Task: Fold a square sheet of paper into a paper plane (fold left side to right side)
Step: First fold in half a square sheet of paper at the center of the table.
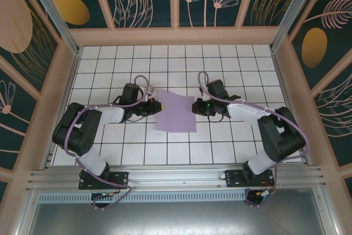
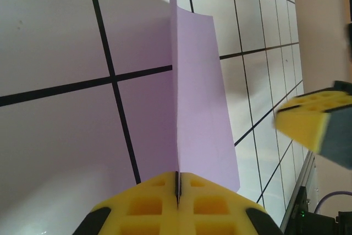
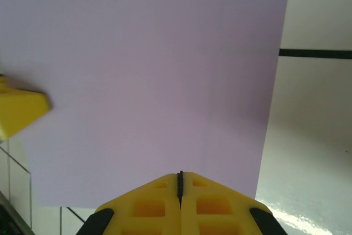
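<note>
At table (image 1: 110, 152) centre, unmarked lavender sheet (image 1: 176, 113)

No legible text, label, brand or number anywhere; square sheet of paper (image 1: 176, 112) unmarked.

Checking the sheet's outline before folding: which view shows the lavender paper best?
The top external view: the whole square sheet of paper lies in frame, its square outline clear. The right wrist view shows its broad face close up, partly cropped; the left wrist view sees it at a steep angle.
</note>
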Motion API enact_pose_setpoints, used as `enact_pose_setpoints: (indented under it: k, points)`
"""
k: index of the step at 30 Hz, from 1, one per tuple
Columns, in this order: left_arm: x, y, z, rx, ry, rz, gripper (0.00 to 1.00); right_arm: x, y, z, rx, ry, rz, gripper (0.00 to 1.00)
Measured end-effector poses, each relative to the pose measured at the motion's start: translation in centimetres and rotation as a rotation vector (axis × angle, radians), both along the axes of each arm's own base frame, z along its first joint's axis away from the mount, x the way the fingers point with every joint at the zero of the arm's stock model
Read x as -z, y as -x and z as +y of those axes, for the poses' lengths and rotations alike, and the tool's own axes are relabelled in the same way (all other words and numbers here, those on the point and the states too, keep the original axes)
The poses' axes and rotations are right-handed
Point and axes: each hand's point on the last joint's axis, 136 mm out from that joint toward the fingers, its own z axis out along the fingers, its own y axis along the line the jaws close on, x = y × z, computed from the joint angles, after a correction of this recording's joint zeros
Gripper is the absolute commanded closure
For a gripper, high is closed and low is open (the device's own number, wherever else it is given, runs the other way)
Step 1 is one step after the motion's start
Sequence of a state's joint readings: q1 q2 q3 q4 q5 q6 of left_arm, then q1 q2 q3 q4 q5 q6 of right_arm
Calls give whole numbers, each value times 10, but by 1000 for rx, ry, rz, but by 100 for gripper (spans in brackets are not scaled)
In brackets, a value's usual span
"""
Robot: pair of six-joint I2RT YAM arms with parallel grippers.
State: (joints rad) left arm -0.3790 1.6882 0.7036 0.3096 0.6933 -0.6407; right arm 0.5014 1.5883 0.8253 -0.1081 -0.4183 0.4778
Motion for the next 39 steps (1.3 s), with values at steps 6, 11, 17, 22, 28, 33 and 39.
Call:
enact_pose_setpoints:
  k: [6,11,17,22,28,33,39]
  points:
    - [-1,-1,-1,1,-3,9,88,30,-7,6,-1,59,70,96]
    - [-5,0,-4,6,14,25,63,45,-4,3,4,87,112,96]
    - [-23,4,-22,41,93,40,46,46,-5,5,2,94,109,96]
    - [-42,0,-39,77,150,16,42,46,-5,5,-1,92,109,94]
    - [-26,-5,-57,97,168,53,44,45,-5,8,-10,83,104,91]
    - [-8,-4,-67,107,162,101,51,32,-5,10,-14,62,79,86]
    - [-6,-4,-70,106,162,106,58,-24,-17,13,2,-78,-36,63]
